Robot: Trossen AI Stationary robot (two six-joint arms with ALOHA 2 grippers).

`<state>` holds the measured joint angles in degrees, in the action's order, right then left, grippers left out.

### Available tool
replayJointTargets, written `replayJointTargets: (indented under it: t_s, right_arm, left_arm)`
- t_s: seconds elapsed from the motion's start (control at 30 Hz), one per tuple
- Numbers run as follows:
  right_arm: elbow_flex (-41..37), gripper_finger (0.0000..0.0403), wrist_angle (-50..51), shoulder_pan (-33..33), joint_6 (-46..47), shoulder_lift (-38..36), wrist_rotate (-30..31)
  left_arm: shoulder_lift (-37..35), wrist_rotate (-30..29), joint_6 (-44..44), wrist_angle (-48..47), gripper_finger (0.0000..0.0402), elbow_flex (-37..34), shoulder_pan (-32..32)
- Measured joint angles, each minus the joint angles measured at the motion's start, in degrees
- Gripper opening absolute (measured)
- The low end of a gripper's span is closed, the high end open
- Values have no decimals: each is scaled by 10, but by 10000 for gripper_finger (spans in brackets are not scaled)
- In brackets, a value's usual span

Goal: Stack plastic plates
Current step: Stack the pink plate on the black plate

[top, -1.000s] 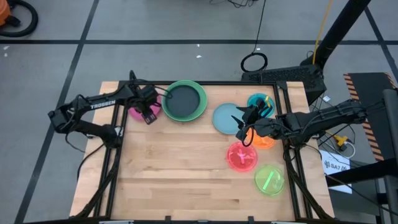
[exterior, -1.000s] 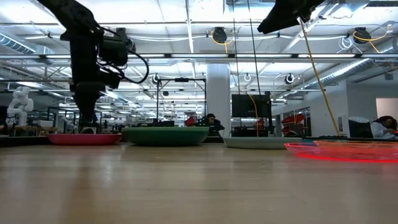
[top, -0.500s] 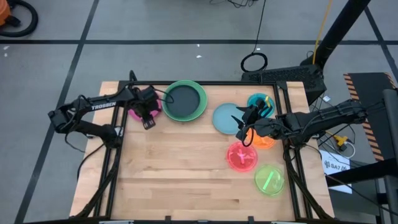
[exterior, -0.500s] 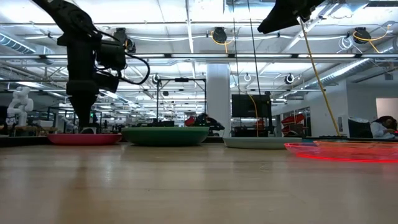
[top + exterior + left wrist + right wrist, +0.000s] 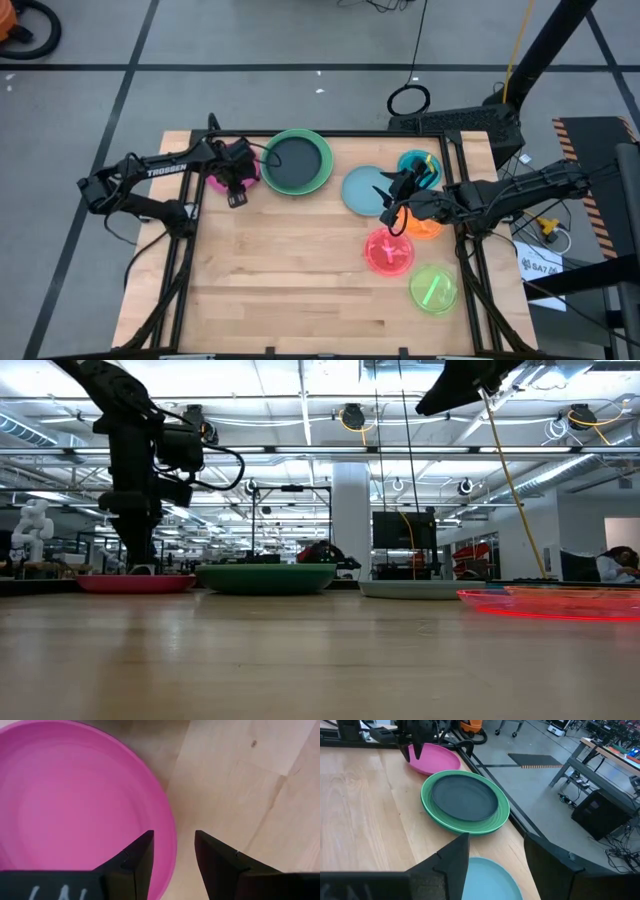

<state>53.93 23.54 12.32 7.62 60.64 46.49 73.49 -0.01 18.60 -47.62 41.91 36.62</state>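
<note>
Where the wooden bench (image 5: 290, 270) meets its far left corner, the magenta plate (image 5: 222, 180) lies flat, with the left gripper (image 5: 236, 186) poised right over its rim. Just beside that plate stands a stack: a black plate (image 5: 295, 163) nested inside a light green plate (image 5: 318, 178), which in the right wrist view seems to rest on a darker green one beneath. Further right lies the pale blue plate (image 5: 362, 190), apart from the stack. The teal plate (image 5: 412, 162) sits at the far right edge, the orange plate (image 5: 425, 227) near it, then the pink plate (image 5: 389, 251) and the lime plate (image 5: 433, 289) toward the near right corner.

The left arm reaches in from the left edge and bends its wrist straight down. In the left wrist view its fingers (image 5: 137, 862) are parted a narrow way and straddle the magenta plate's edge, one over the plate, one over bare wood; they hold nothing, and whether they touch the rim cannot be told.

The right arm stretches in from the right side, its right gripper (image 5: 392, 200) raised above the gap between the pale blue and orange plates. Its fingers (image 5: 451, 860) stand about half open and empty.
</note>
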Motion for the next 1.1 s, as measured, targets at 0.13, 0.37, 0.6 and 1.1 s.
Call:
replayJointTargets:
  t_s: [0.13,0.37,0.6,1.1]
  right_arm:
    - [0,183,0,0,-1,0,0]
    - [0,183,0,0,-4,0,0]
    - [0,183,0,0,-8,0,0]
    - [0,183,1,0,-8,0,0]
  left_arm:
    - [0,0,4,15,149,-16,0]
    - [0,-16,-3,20,149,-18,0]
    - [0,-16,-6,21,149,-18,0]
    - [0,-21,-11,34,150,-23,1]
